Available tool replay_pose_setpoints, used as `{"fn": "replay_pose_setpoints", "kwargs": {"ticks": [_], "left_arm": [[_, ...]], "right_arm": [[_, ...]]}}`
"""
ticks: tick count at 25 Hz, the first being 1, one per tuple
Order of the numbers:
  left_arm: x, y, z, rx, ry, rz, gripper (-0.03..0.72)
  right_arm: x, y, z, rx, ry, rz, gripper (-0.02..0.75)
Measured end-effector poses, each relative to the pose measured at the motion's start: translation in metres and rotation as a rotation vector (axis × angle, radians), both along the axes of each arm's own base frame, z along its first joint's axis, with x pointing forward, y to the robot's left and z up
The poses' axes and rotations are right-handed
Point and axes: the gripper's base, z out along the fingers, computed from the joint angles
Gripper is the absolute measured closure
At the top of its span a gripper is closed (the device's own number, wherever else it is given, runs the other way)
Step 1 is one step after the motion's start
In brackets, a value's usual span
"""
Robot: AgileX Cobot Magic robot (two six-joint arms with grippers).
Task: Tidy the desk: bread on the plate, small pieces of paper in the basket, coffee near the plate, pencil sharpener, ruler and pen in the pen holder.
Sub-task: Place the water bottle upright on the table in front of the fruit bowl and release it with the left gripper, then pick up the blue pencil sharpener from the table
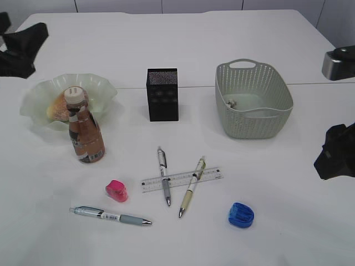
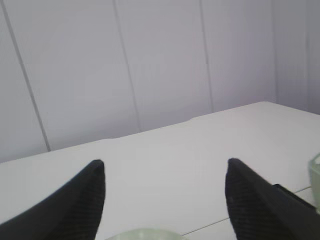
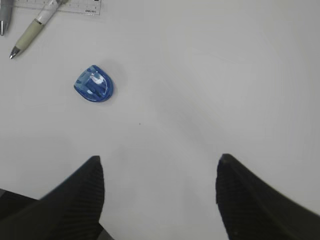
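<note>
The bread lies in the pale green wavy plate, and the coffee stands upright just in front of it. Mid-desk stands the black mesh pen holder; the basket to its right holds a small piece of paper. The ruler lies under two crossed pens; a third pen lies at the front left. A pink pencil sharpener and a blue one rest on the desk. My left gripper is open and level, high above the desk. My right gripper is open and empty, right of the blue sharpener.
The desk has a thin seam running across it behind the basket. The plate's rim shows below my left fingers.
</note>
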Motion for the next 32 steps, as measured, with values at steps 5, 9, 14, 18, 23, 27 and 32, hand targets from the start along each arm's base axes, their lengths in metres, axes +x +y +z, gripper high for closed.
{"fn": "replay_pose_setpoints", "kwargs": {"ticks": [5,9,14,18,23,27,32], "left_arm": [[-0.004,0.044,0.008,-0.055,0.084,0.176,0.141],[-0.014,0.059,0.003,-0.077,0.265,0.287,0.143],[-0.032,0.063,-0.009,-0.036,0.553,0.358,0.157],[-0.053,0.066,-0.015,-0.041,0.78,0.416,0.193],[-0.085,0.063,-0.024,-0.11,1.094,0.462,0.202],[-0.104,0.054,-0.03,-0.118,1.312,0.393,0.217],[-0.106,0.042,-0.008,-0.138,1.413,0.246,0.246]], "right_arm": [[0.0,0.0,0.0,0.0,0.0,0.0,0.225],[0.0,0.0,0.0,0.0,0.0,0.0,0.226],[0.0,0.0,0.0,0.0,0.0,0.0,0.226],[0.0,0.0,0.0,0.0,-0.002,0.0,0.226],[0.001,0.001,0.0,0.014,-0.007,0.001,0.226],[0.004,0.003,-0.006,0.006,0.027,0.017,0.226],[0.01,0.01,-0.004,0.023,0.065,0.036,0.226]]}}
